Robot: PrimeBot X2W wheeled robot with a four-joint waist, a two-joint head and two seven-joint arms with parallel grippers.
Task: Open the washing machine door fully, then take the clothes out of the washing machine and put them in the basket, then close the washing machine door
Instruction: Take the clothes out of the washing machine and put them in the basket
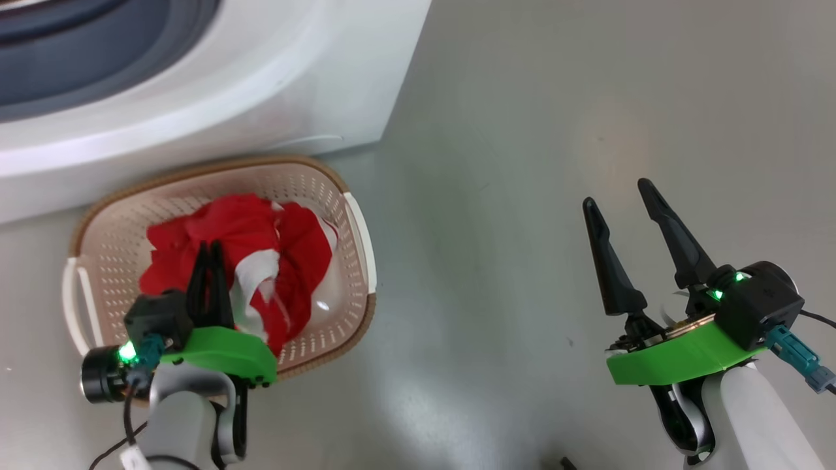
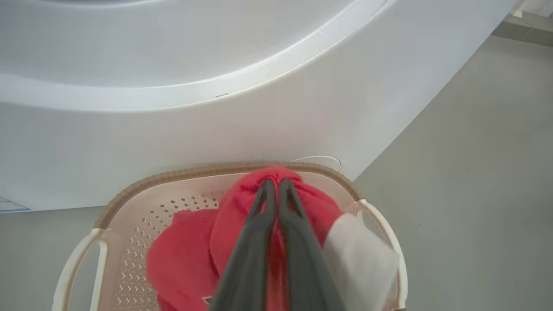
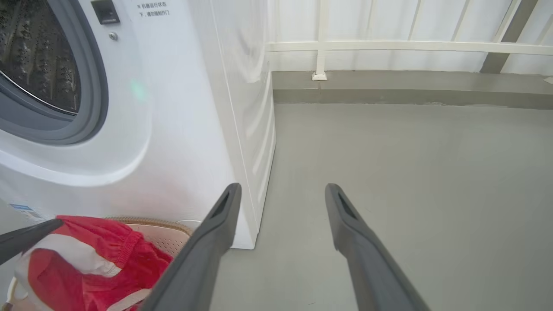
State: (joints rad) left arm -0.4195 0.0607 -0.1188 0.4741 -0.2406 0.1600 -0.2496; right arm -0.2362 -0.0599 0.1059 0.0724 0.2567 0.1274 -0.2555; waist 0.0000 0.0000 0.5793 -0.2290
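Left claw (image 2: 274, 185), pressed shut, apparently pinching clothes (image 1: 241, 228) in basket (image 1: 358, 228); right claw (image 1: 616, 193) spread: lifting unreleased could drag fabric out.

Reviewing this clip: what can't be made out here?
Steel perforated drum: cut by right wrist view's left edge; leftover laundry undecidable.
Floor of cream perforated plastic basket: hidden under red-and-white fabric garment, head view.
Printed label on white washing machine: too small, right wrist view.
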